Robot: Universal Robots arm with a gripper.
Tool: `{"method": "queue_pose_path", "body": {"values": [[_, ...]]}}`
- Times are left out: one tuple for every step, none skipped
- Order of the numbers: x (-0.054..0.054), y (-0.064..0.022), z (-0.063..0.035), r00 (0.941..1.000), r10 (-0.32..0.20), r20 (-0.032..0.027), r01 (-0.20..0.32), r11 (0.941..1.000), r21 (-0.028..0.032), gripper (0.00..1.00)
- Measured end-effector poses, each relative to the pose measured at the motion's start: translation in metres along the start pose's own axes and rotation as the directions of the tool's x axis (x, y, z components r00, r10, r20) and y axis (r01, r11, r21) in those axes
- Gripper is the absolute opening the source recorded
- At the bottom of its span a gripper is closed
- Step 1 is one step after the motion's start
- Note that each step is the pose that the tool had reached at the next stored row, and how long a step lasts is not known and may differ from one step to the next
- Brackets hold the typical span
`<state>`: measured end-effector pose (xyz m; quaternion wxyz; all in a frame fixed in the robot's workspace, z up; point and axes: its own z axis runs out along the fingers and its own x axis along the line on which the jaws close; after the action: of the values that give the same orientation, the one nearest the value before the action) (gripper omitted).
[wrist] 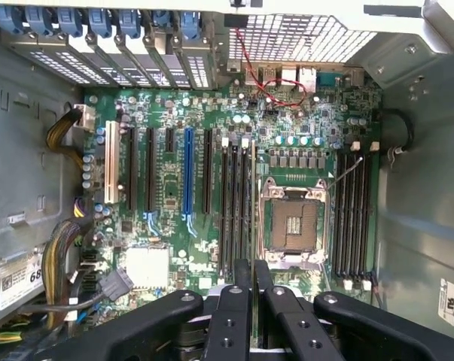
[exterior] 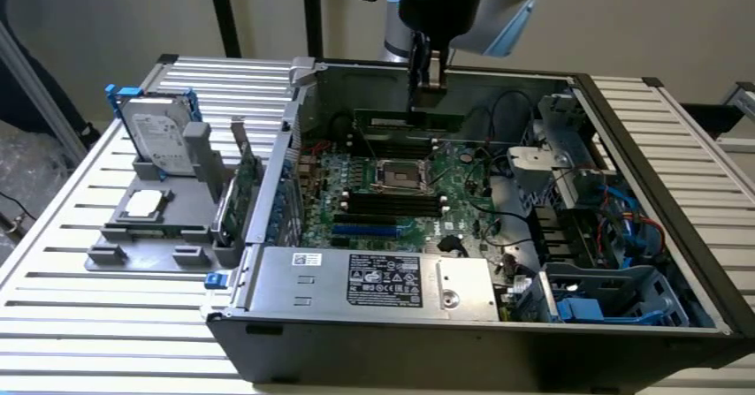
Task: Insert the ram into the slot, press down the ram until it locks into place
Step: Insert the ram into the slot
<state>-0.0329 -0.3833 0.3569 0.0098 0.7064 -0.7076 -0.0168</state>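
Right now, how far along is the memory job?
Done: the ram is picked up, clamped in the pincer. In hand: it hangs above the motherboard, lined over the black slots beside the processor socket. Left: it sits in no slot yet and is not pressed down.

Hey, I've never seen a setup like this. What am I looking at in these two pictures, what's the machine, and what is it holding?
This is a robot arm working over an open desktop computer case that lies on a slatted metal table. One picture comes from a camera standing off the arm. The other comes from a camera on the arm's wrist, looking down into the case.

The black fingered part is the end effector, the arm's "hand". It is shut on the ram, a thin green memory stick seen edge-on from the wrist. The stick appears to hang above the green motherboard, next to the long black memory slots, and is not yet seated.

On the exterior view's left, a grey tray holds a hard drive, a processor chip and an expansion card.
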Motion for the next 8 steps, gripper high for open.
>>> {"method": "queue_pose_path", "body": {"values": [[0.001,0.0003,0.0019,1.0000,0.004,0.0000,-0.004,1.0000,0.0003,0.14],[0.001,0.0006,0.0037,1.0000,0.009,-0.0001,-0.009,1.0000,0.0006,0.14],[0.002,0.0009,0.0055,0.9999,0.013,0.0000,-0.013,0.9999,0.0010,0.14],[0.003,0.0011,0.0072,0.9999,0.016,0.0000,-0.016,0.9999,0.0014,0.14],[0.005,0.0014,0.0090,0.9998,0.018,0.0001,-0.018,0.9998,0.0016,0.14],[0.007,0.0016,0.0108,0.9998,0.019,0.0000,-0.019,0.9998,0.0017,0.14],[0.008,0.0018,0.0126,0.9998,0.020,0.0001,-0.020,0.9998,0.0017,0.14],[0.010,0.0017,0.0146,0.9998,0.020,0.0002,-0.020,0.9998,0.0018,0.14]]}}
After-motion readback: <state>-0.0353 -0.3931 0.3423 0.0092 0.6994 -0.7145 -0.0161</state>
